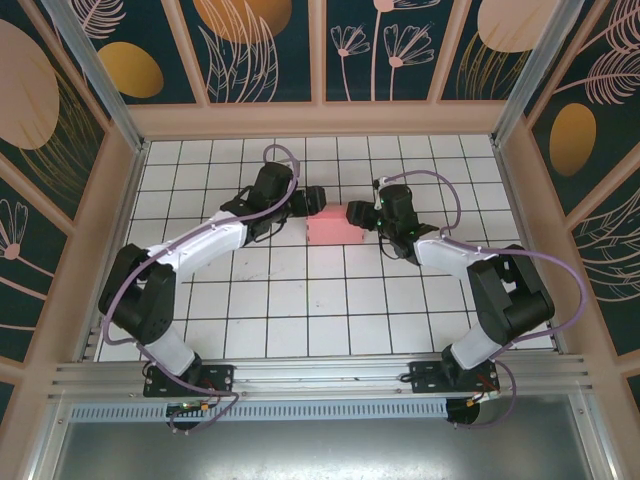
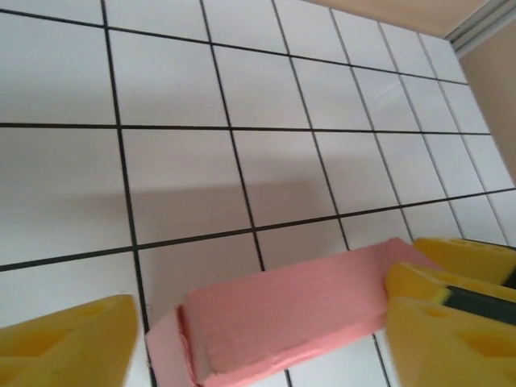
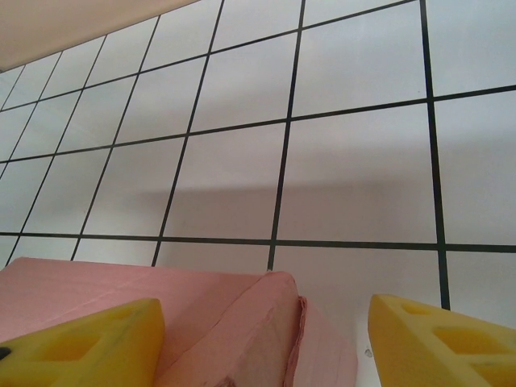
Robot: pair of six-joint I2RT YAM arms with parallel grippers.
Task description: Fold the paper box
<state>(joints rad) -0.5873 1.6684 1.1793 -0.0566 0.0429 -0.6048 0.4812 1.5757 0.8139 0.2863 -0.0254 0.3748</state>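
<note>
The paper box [image 1: 335, 228] is a small pink closed rectangular box lying flat on the white tiled floor, between the two arms. My left gripper [image 1: 312, 200] stands at its far left corner and my right gripper [image 1: 358, 213] at its far right corner. In the left wrist view the box [image 2: 282, 310] lies between the spread yellow fingers of the left gripper [image 2: 258, 322], with an end flap sticking out toward the left finger [image 2: 64, 343], which is clear of it. In the right wrist view a box corner [image 3: 266, 314] sits between the open fingers of the right gripper [image 3: 266, 322].
The floor is white tile [image 1: 300, 300] with dark grout, fenced by beige walls [image 1: 320, 118]. Open tiles stretch in front of the box toward the arm bases [image 1: 190, 378]. More yellow finger shapes [image 2: 463, 258] crowd the box's right end in the left wrist view.
</note>
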